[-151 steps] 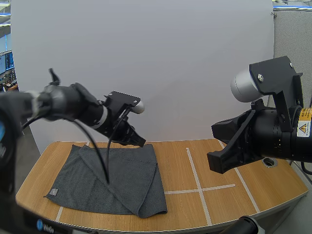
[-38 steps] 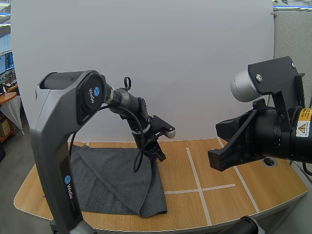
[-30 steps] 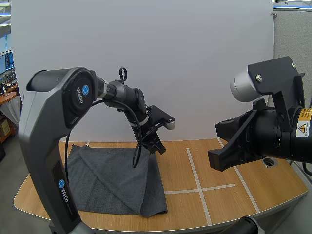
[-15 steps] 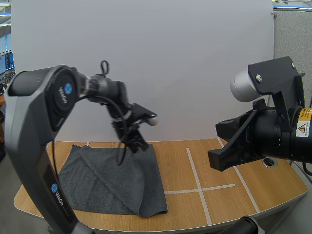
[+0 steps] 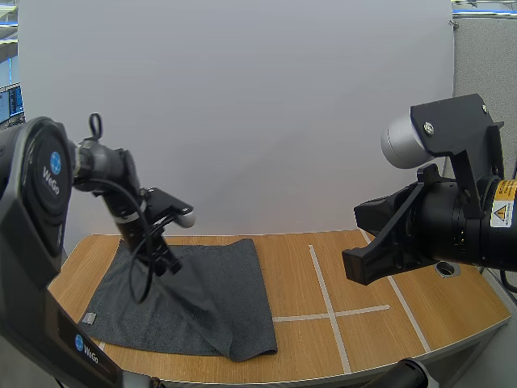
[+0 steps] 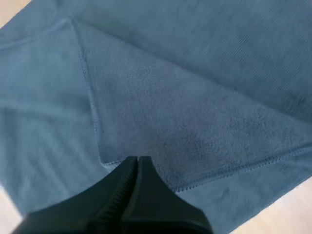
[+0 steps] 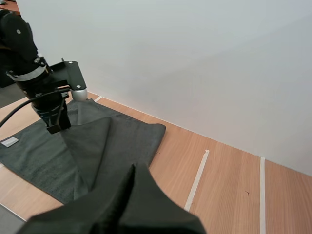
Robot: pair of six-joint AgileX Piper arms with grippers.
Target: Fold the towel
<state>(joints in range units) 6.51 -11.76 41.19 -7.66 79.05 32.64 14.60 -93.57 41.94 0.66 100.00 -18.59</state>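
A dark grey towel lies on the left half of the wooden table, one flap folded diagonally across it. My left gripper hangs just over the towel's left-middle part, fingers pointing down and shut. In the left wrist view the left gripper is one dark wedge above the folded flap's stitched corner on the towel. My right gripper is held high at the right, away from the towel. The right gripper is shut on nothing, looking across at the towel and the left gripper.
White tape lines cross the table to the right of the towel. A small white label sits at the towel's near left corner. A round cable hole is at the table's right edge. The right half is bare wood.
My left arm has swung from the towel's far right corner leftwards and down over its left-middle part. The towel's flap has been drawn leftwards with it. The right arm has not moved.
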